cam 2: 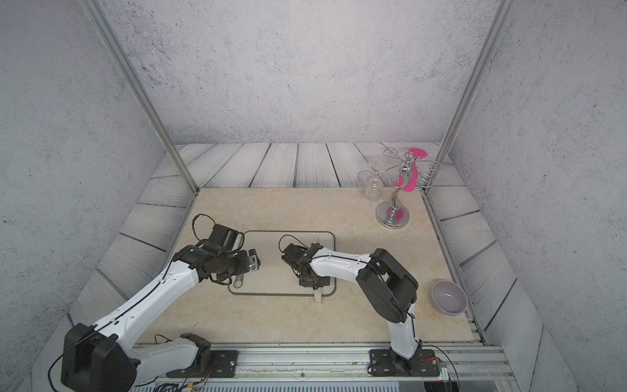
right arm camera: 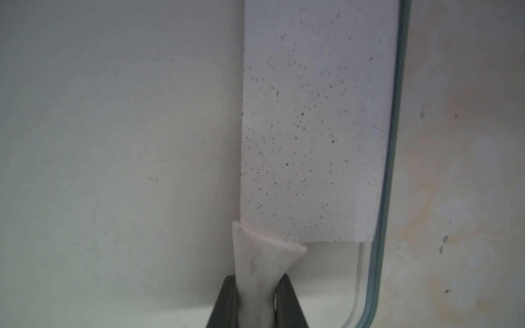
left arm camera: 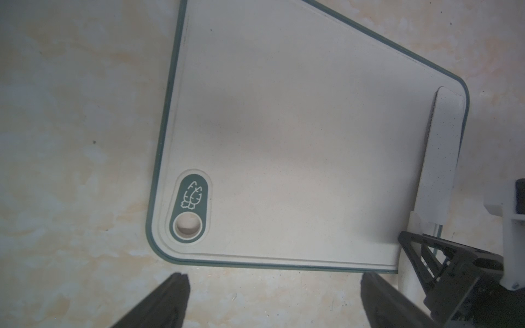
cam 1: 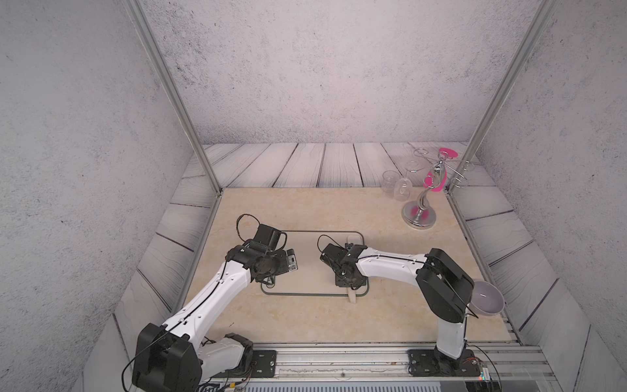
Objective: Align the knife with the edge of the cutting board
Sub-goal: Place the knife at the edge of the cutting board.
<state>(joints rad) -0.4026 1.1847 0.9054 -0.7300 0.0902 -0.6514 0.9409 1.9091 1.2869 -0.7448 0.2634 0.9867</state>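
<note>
1. Knife (right arm camera: 312, 127) handle is pinched from both sides between the clenched right jaws.
2. Its blade lies on the cutting board (left arm camera: 284, 142), parallel to the green rim of a short side and just inside it. The handle end sticks out past the near edge, over the table (cam 1: 305, 210).
3. Left jaws stand wide apart, empty, near the board's badge (left arm camera: 191, 208) corner.

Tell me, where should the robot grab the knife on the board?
By the knife's handle, from the end that pokes past the cutting board's near edge. The handle is narrow enough for a claw, while the broad blade lies flat along the green rim, leaving nothing to pinch. The right claw grips there now.
</note>
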